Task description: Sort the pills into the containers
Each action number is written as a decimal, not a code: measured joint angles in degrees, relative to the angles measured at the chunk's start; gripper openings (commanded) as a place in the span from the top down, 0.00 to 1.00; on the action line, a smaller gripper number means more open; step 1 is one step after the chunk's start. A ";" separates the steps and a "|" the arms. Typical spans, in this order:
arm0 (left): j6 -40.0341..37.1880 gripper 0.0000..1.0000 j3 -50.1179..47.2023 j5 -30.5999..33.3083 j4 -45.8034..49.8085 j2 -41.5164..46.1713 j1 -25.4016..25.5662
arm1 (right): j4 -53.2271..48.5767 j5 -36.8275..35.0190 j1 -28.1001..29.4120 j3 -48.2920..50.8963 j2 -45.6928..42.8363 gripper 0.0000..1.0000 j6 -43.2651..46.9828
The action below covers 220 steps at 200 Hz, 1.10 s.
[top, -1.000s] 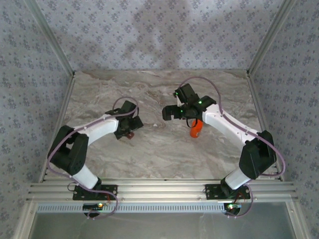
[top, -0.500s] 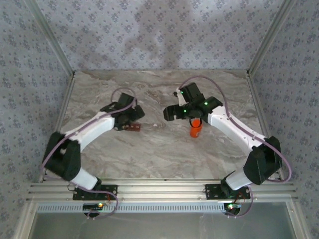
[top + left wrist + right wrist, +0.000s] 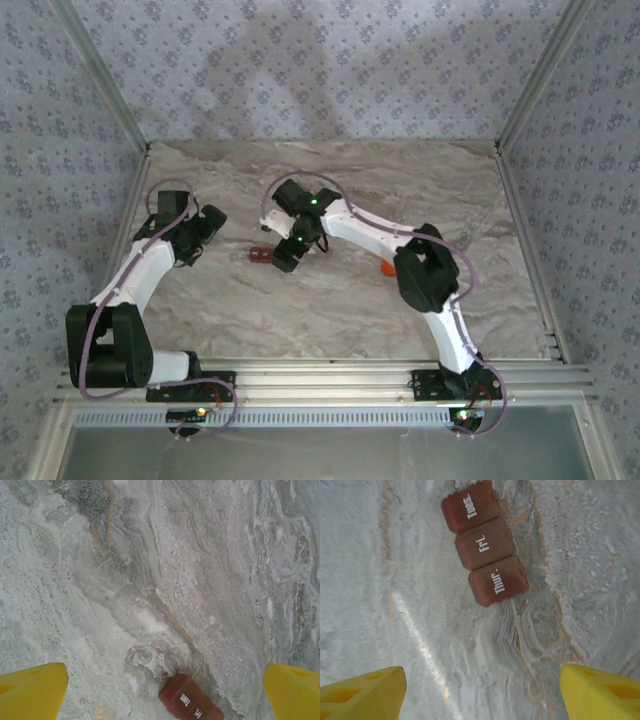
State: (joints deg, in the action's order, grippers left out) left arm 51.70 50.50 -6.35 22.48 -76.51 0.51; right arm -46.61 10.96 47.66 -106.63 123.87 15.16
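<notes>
My right pincer [image 3: 480,692] is released. Its two yellow fingertips [image 3: 362,692] sit wide apart in the lower corners of the right wrist view, with only bare marble table [image 3: 395,605] between them. Above that gap, in the upper middle of the frame, lies the pill box [image 3: 485,547]. It is a reddish-brown strip of small square cells lying flat on the table, lettered Tues, Fri. and Thur. in white. The Thur. end is nearest my fingertips but clearly apart from them. From there the strip runs toward the top edge, leaning a little left, roughly in line with the middle of the gap.

My left pincer [image 3: 162,692] is released too, with its yellow fingertips in the two lower corners of the left wrist view and nothing gripped. One end of the same strip pokes in at the bottom edge, slightly right of centre. It lies between the fingertips and touches neither.

In the overhead view my right arm [image 3: 370,225] reaches across to the centre-left of the table, and its pincer is just right of the strip. My left arm [image 3: 145,270] is folded at the left, with its pincer left of the strip and a clear gap between them. A small orange bottle [image 3: 388,268] stands right of centre, partly hidden behind the right arm.
</notes>
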 measured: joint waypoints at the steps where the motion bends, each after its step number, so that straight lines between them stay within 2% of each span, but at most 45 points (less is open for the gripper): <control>1: -0.02 0.00 0.00 -0.07 -0.07 -0.04 -0.11 | -0.20 0.00 0.00 -0.48 0.46 0.18 0.22; 40: 0.00 0.00 -1.73 -5.07 -3.28 -2.43 -4.74 | -3.21 -0.02 0.13 -11.67 10.36 0.19 3.19; 92: 0.04 0.00 -2.03 -8.96 -5.77 -5.11 -6.21 | -5.70 0.94 0.66 -20.35 16.85 0.20 3.87; 128: 0.02 0.00 -2.03 -10.60 -6.27 -5.42 -6.84 | -6.40 1.11 0.94 -20.83 18.08 0.23 4.31; 172: 0.09 0.00 -2.03 -11.30 -6.71 -5.79 -6.95 | -7.06 1.14 1.14 -20.81 18.21 0.33 5.33; 220: 0.46 0.00 -2.03 -11.89 -7.32 -6.23 -7.17 | -7.02 1.14 1.14 -20.81 18.23 0.34 5.46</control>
State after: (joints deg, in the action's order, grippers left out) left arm 52.16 48.47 -18.24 15.16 -82.74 -6.66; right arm -53.63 12.10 48.80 -127.44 142.10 20.62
